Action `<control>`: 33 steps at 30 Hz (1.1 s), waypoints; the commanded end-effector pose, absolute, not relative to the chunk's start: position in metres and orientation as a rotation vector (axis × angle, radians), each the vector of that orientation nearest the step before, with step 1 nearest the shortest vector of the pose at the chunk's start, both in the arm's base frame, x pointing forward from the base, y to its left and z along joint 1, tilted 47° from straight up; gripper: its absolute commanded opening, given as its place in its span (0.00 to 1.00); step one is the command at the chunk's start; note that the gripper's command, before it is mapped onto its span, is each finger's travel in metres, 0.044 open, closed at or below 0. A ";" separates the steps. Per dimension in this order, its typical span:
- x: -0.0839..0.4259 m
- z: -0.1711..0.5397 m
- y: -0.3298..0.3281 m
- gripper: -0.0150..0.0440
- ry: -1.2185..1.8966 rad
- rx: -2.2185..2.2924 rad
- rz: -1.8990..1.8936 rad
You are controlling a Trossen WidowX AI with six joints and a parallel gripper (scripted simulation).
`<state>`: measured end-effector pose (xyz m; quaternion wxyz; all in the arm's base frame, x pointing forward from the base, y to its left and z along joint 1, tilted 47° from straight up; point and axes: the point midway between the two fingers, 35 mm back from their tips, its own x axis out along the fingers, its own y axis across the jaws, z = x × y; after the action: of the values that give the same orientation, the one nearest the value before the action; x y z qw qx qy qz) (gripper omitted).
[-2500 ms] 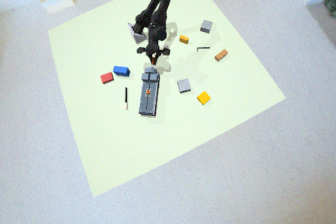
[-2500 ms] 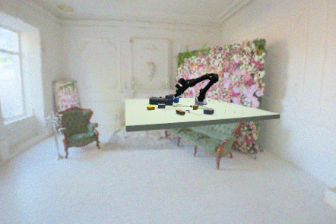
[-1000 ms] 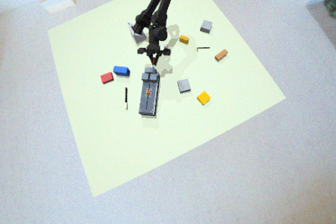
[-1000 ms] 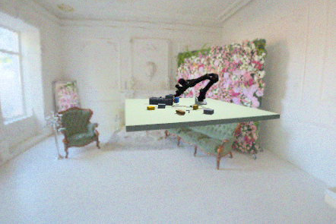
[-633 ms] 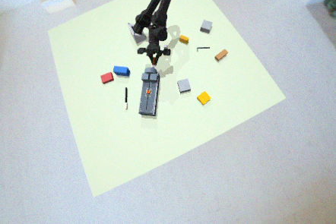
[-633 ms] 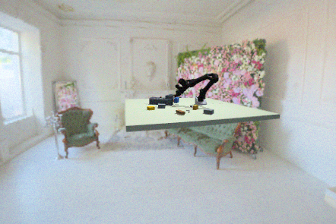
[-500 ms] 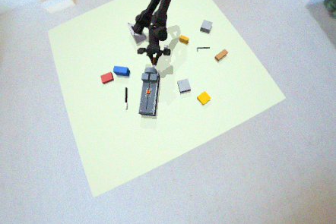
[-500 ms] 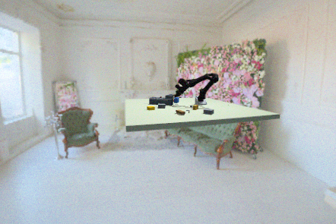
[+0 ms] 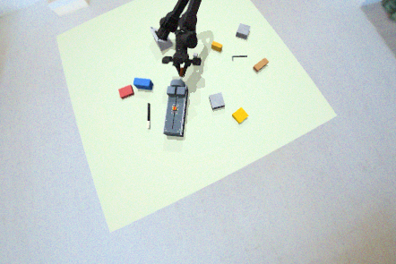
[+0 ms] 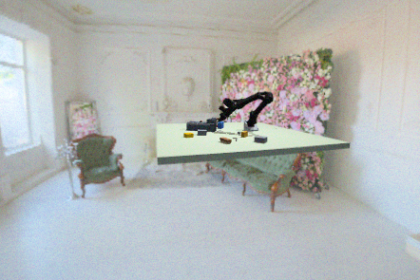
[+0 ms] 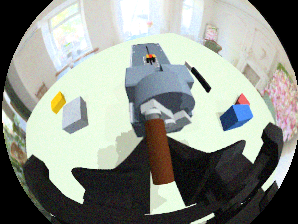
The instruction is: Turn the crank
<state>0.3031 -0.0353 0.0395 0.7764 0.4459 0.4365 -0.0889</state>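
Observation:
The machine (image 9: 168, 124) (image 10: 194, 126) is a long dark grey box with a slotted top and a rounded grey housing (image 11: 162, 95) at its end near the arm. The slide (image 9: 175, 108) (image 11: 150, 59) with its red-orange marking sits about midway along the slot; whether its pointer is level with the brass marks is too small to tell. The crank's brown handle (image 11: 159, 150) (image 9: 182, 72) sticks out from a light grey crank arm (image 11: 159, 109) towards the wrist camera. My gripper (image 11: 161, 162) (image 9: 181, 73) is shut on the handle, one black finger on each side.
Left of the machine in the top view lie a blue block (image 9: 142, 83), a red block (image 9: 126, 91) and a black-and-white pen (image 9: 149, 115). Right of it lie a grey block (image 9: 217, 101) and a yellow block (image 9: 240, 115). Farther off are an orange block (image 9: 217, 46), a brown block (image 9: 261, 64) and a hex key (image 9: 239, 56).

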 end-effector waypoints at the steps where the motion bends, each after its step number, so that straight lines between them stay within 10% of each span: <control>1: 0.303 0.039 -0.035 0.25 0.945 0.965 -0.192; 8: 0.303 0.039 -0.035 0.25 0.945 0.965 -0.192; 25: 0.303 0.039 -0.035 1.00 0.945 0.965 -0.192; 33: 0.304 0.059 -0.057 1.00 0.946 0.963 -0.194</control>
<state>0.3020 -0.0454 0.0462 0.7720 0.4470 0.4426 -0.0916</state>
